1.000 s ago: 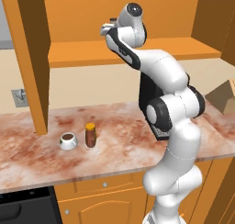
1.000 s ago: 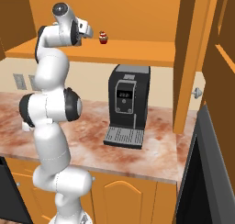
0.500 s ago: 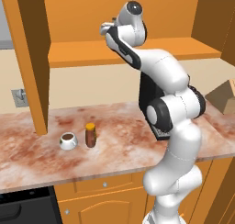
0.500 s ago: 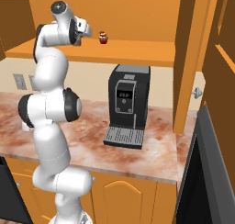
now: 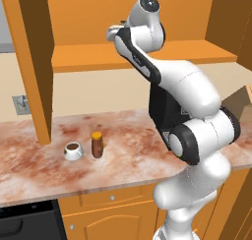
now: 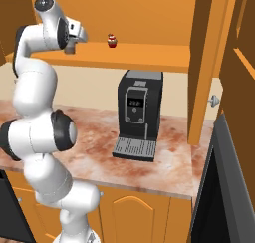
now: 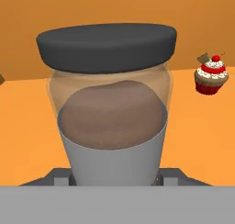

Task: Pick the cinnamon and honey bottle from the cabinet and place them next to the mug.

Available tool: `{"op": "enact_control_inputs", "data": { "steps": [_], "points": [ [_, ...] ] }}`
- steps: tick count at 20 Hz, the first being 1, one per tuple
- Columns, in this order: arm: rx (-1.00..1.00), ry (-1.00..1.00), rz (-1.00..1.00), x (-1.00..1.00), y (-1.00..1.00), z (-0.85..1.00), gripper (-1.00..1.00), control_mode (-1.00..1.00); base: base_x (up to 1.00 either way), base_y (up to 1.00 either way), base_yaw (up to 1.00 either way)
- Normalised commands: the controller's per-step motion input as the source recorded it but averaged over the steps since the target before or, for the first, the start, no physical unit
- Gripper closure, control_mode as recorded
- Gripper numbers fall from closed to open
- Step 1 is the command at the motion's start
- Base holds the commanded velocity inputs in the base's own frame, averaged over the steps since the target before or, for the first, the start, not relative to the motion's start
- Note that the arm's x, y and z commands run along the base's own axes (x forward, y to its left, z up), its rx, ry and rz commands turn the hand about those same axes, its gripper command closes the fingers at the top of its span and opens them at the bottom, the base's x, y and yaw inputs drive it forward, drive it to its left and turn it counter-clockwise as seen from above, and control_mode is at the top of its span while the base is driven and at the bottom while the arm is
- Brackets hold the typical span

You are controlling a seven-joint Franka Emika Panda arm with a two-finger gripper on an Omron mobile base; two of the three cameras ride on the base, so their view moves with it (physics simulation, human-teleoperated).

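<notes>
The hand (image 7: 114,175) is clamped on the cinnamon (image 7: 109,103), its dark fingertips (image 7: 58,176) pressing the jar's grey lower wall from either side, up above the shelf board of the cabinet (image 5: 147,54). The jar is held upright, lifted off the orange board, dark lid on top, brown powder showing through the clear band under the lid. Just off to one side on the shelf sits a small red cupcake (image 7: 211,75) (cherry on top, well apart from the jar). From the right base view the hand (image 6: 69,47) sits at the shelf's front edge with the cupcake (image 6: 112,40) further along the board, and the white arm (image 6: 35,92) climbs from the lower left to reach it. From the left base view the arm (image 5: 187,111) curls up from the lower right and the hand (image 5: 115,33) pokes in over the shelf. Down below, on the marbled desk (image 5: 123,155), the honey bottle (image 5: 97,144) stands upright just beside the mug (image 5: 73,151), which has dark liquid inside. A black coffee machine (image 6: 138,115) stands on the desk under the shelf, well apart from the hand.
</notes>
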Motion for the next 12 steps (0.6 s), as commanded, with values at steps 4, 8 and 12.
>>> {"op": "enact_control_inputs", "data": {
  "steps": [4,8,12],
  "points": [
    [0.00,0.00,0.05,-1.00,0.14,-0.04,1.00,-1.00,0.00,0.00,0.00],
    [0.00,0.00,0.10,-1.00,0.11,-0.06,1.00,-1.00,0.00,0.00,0.00],
    [0.00,0.00,0.19,-0.89,0.05,-0.26,1.00,-1.00,0.00,0.00,0.00]
  ]
}}
